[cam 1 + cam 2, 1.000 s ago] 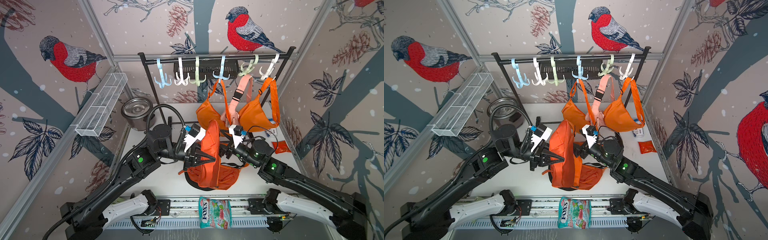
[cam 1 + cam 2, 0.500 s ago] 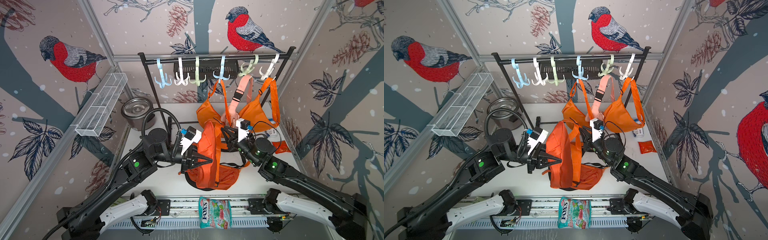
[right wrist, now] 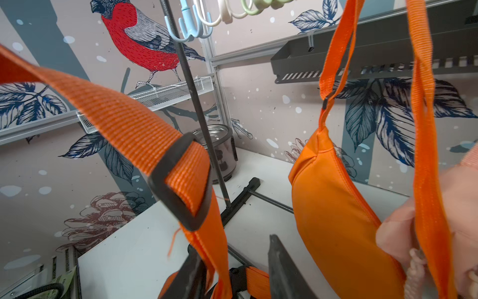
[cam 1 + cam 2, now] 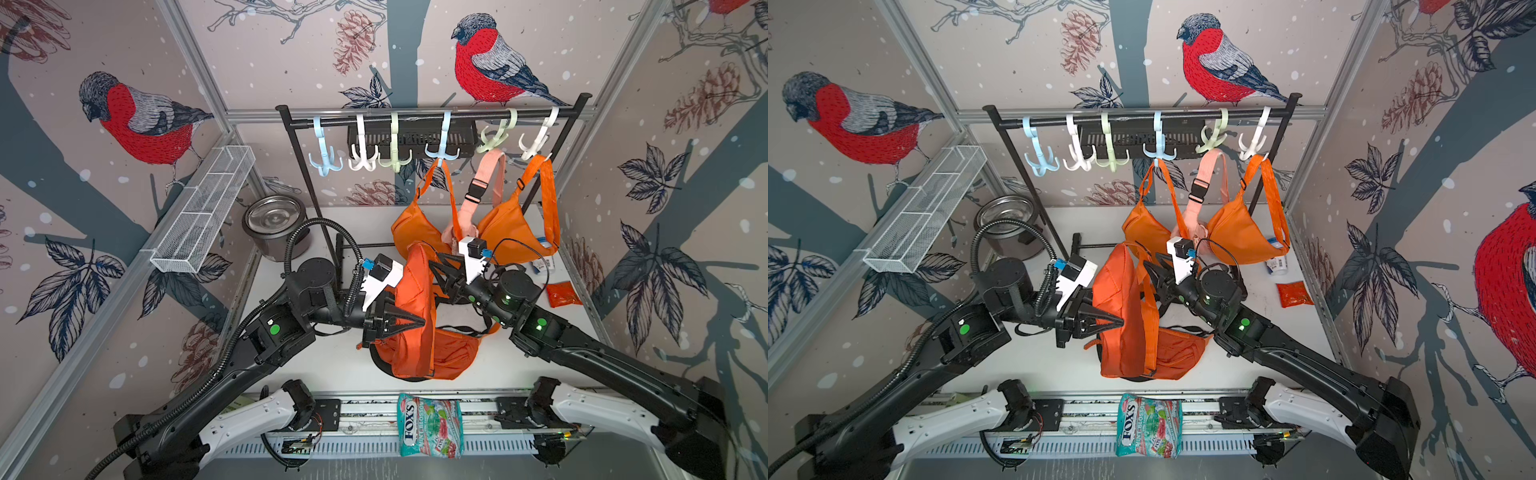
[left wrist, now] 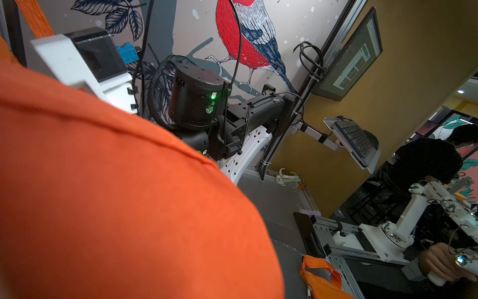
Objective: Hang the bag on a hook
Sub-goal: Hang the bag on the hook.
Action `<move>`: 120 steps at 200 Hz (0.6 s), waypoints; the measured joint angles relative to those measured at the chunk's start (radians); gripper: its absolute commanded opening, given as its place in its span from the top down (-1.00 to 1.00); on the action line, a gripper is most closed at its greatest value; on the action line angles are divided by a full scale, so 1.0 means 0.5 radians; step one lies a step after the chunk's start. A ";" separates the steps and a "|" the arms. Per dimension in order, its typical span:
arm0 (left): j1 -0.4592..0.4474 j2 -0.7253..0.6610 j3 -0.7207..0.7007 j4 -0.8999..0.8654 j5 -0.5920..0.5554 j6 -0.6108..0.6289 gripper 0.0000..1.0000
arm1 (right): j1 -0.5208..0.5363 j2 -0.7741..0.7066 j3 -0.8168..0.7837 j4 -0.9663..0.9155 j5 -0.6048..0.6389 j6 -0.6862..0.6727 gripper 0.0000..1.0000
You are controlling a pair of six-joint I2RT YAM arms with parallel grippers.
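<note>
Right gripper [image 3: 231, 248] now higher, jaws apart around strap [image 3: 124, 114]; left gripper [image 4: 415, 322] pinches bag [image 4: 415, 286]. Close flat on strap before lifting.

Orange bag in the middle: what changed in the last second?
The right end effector moved toward the rack, its jaws now open around the bag's strap. The left end effector stayed shut on the orange bag; the hung bags unchanged.

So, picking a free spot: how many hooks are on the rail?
6 along the rail: three bare, blue, white, green; then blue holding an orange bag, green a pink bag, white another orange bag.
</note>
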 measured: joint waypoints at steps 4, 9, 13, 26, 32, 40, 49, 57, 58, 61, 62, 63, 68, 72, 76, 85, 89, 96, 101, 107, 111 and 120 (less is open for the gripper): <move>0.000 0.000 0.000 0.001 0.000 0.000 1.00 | 0.000 0.011 0.008 0.000 -0.010 0.000 0.39; 0.000 -0.001 0.000 0.001 0.000 0.000 1.00 | 0.000 0.025 0.018 -0.001 -0.021 0.000 0.52; 0.000 -0.002 0.000 0.001 0.000 0.000 1.00 | 0.000 0.035 0.024 -0.002 -0.031 0.000 0.64; 0.000 -0.004 -0.001 0.001 -0.001 0.000 1.00 | -0.003 0.066 0.043 -0.002 -0.043 0.000 0.90; 0.000 -0.006 -0.002 0.001 -0.002 0.000 1.00 | -0.006 0.077 0.051 -0.004 -0.047 0.002 0.92; 0.000 -0.011 -0.005 0.000 -0.004 0.000 1.00 | -0.011 0.088 0.063 -0.011 -0.053 0.000 0.94; 0.000 -0.024 -0.013 -0.001 -0.018 0.001 1.00 | -0.013 0.092 0.077 -0.034 -0.051 0.000 0.94; 0.000 -0.042 -0.021 -0.004 -0.048 0.001 1.00 | -0.014 0.092 0.089 -0.049 -0.047 -0.005 0.94; 0.000 -0.046 -0.023 -0.004 -0.054 0.001 1.00 | -0.014 0.091 0.090 -0.050 -0.045 -0.007 0.94; 0.001 -0.056 -0.027 -0.003 -0.064 0.001 1.00 | -0.014 0.090 0.093 -0.053 -0.040 -0.008 0.94; 0.001 -0.058 -0.029 -0.004 -0.067 0.001 1.00 | -0.014 0.089 0.095 -0.057 -0.037 -0.010 0.94; 0.001 -0.060 -0.030 -0.004 -0.069 0.001 1.00 | -0.014 0.089 0.096 -0.060 -0.036 -0.011 0.94; 0.002 -0.084 -0.040 -0.010 -0.098 0.001 1.00 | -0.016 0.085 0.102 -0.072 -0.022 -0.018 0.94; 0.002 -0.100 -0.047 -0.016 -0.119 0.001 1.00 | -0.016 0.079 0.105 -0.081 -0.006 -0.026 0.94; 0.002 -0.121 -0.058 -0.017 -0.143 0.001 1.00 | -0.017 0.071 0.107 -0.092 0.012 -0.042 0.94; 0.006 -0.172 -0.081 -0.018 -0.201 0.001 1.00 | -0.026 0.051 0.110 -0.101 0.057 -0.047 0.93; 0.008 -0.195 -0.091 -0.019 -0.226 0.000 1.00 | -0.031 0.043 0.113 -0.107 0.079 -0.050 0.93; 0.008 -0.230 -0.105 -0.021 -0.271 0.000 1.00 | -0.045 0.030 0.124 -0.124 0.115 -0.055 0.93; 0.010 -0.258 -0.114 -0.022 -0.300 -0.001 1.00 | -0.058 0.023 0.134 -0.133 0.133 -0.057 0.92; 0.011 -0.282 -0.122 -0.022 -0.328 -0.002 1.00 | -0.080 0.018 0.153 -0.148 0.159 -0.066 0.91; 0.012 -0.297 -0.127 -0.021 -0.345 -0.010 1.00 | -0.093 0.018 0.166 -0.155 0.169 -0.076 0.90; 0.013 -0.323 -0.132 -0.024 -0.375 -0.023 1.00 | -0.133 0.019 0.196 -0.170 0.189 -0.093 0.88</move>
